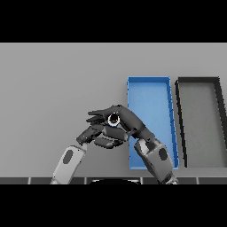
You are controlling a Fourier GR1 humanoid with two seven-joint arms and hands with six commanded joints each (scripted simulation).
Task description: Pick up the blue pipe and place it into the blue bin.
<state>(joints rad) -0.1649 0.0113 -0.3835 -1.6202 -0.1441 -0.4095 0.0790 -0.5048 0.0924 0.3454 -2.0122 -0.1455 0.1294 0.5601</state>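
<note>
Both hands are meeting in the head view: the right hand [126, 119] is curling round the blue pipe [113, 119], the left hand [98, 135] sitting just beneath, fingers loosely bent. Next, seemingly, carrying the pipe rightward into the blue bin [150, 81] beside it.

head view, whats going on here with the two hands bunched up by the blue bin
Both hands meet over the grey table, just left of the blue bin. The right hand reaches in from the lower right with something small and ring-shaped at its fingers; whether this is the blue pipe's end is unclear. The left hand sits just below it, fingers curled. Nothing shows in the bin, and a black bin stands to its right.
</note>
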